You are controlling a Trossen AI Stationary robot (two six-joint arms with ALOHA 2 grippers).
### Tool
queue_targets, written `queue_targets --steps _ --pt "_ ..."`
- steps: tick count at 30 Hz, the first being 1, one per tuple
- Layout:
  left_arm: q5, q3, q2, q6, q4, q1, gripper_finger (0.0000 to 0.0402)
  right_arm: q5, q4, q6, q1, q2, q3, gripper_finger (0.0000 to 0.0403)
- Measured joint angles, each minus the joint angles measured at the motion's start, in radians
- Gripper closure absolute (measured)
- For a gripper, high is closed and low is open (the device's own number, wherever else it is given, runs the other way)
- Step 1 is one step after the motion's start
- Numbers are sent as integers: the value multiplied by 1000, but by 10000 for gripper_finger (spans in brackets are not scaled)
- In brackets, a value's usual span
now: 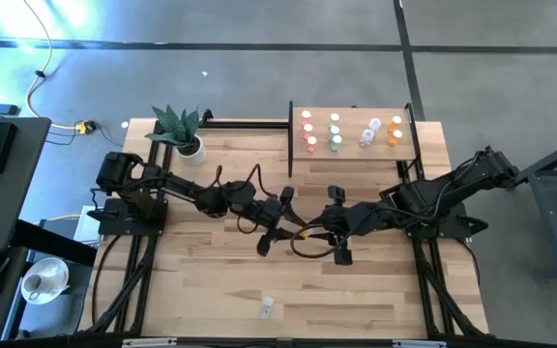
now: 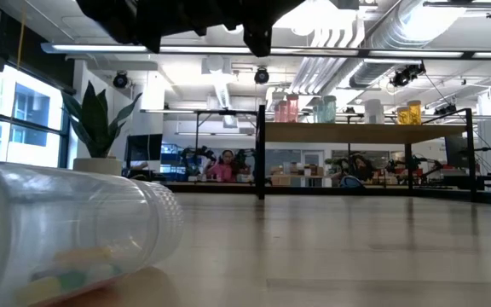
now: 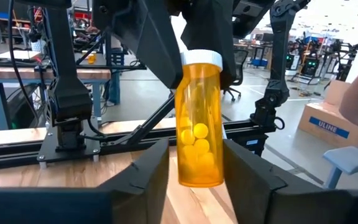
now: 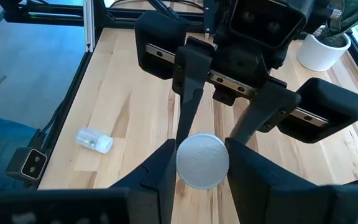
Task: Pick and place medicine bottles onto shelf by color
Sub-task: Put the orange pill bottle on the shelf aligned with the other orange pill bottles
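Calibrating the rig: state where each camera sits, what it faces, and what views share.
High: overhead, facing down on the table; both arms show.
Low: tabletop level, facing the shelf; arms overhead.
Left wrist: behind the left hand, facing the orange bottle.
Right wrist: behind the right hand, facing the bottle's cap.
Shared: that bottle.

Two dark, near-black jointed arms, matte housings, black cables looping along the links. Left gripper (image 4: 229,115): angular black fingers on a silver rail with small screws, boxy wrist block at 12 o'clock. Right gripper (image 3: 191,53): same blocky black fingers.
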Motion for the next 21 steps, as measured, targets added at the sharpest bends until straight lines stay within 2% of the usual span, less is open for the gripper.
queue_targets --steps 6,10,21 --pt "0 0 0 0 -18 0 208 0 -1 2 0 0 0 295" --pt "4 0 0 0 -50 6 181 1 -1 3 0 0 0 295" --pt "8 0 0 -8 -82 47 177 167 -123 81 0 -35 0 295"
